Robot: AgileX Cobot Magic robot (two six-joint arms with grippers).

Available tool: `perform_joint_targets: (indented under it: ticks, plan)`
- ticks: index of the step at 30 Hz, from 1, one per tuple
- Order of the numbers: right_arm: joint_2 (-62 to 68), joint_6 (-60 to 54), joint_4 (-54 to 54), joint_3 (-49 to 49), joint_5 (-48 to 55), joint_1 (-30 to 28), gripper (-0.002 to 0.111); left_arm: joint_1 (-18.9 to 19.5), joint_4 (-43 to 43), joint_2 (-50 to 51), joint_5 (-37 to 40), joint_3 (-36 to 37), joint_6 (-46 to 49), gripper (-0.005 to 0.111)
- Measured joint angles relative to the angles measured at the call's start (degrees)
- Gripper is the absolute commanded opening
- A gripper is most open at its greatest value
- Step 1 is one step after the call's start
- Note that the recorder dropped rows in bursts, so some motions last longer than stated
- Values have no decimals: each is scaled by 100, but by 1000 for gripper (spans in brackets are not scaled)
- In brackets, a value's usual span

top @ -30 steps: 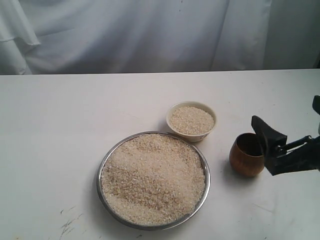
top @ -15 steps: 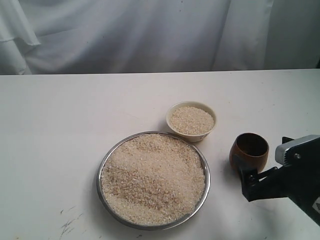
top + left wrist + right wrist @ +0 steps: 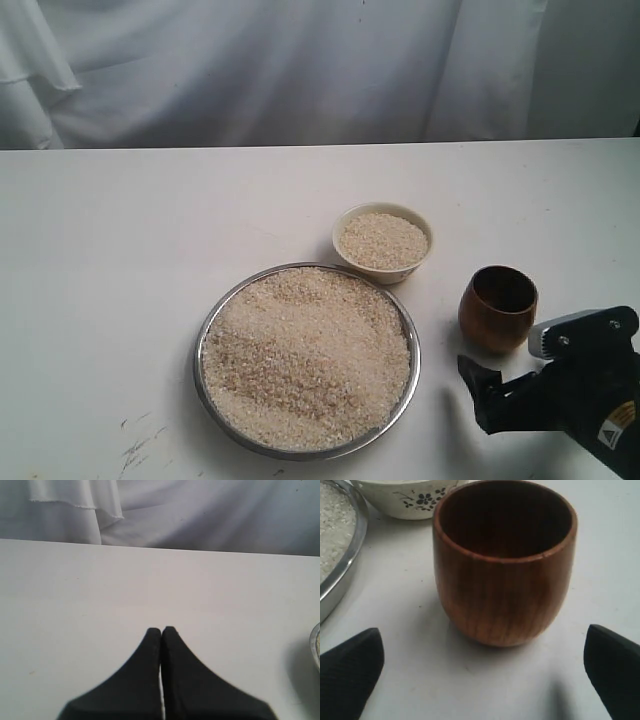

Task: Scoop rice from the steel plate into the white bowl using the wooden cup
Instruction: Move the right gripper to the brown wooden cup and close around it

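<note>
On my right wrist feed the bowl (image 3: 405,500) is cropped to its lower wall, the plate (image 3: 345,567) to a rim arc, and the right gripper (image 3: 481,647) shows fingertips (image 3: 350,675) only. Inside the cup (image 3: 505,580) it's too dark for me to read. Left wrist feed: just a sliver of plate.

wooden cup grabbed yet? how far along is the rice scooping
Done: the white bowl already holds rice. In hand: the right hand is open just short of the upright, empty wooden cup, not touching it. Left: grip the cup, scoop from the heaped steel plate, tip into the bowl. The left hand is shut over the table.
</note>
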Motion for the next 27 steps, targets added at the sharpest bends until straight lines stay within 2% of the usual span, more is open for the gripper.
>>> perform_joint_targets:
  ticks: [17,27]
  plan:
    - [451,308,-1134,-790,-46,-844,105,0,0,0,0,0,0,0]
    - [620,535,-1328,-1002,-46,-912,105,0,0,0,0,0,0,0]
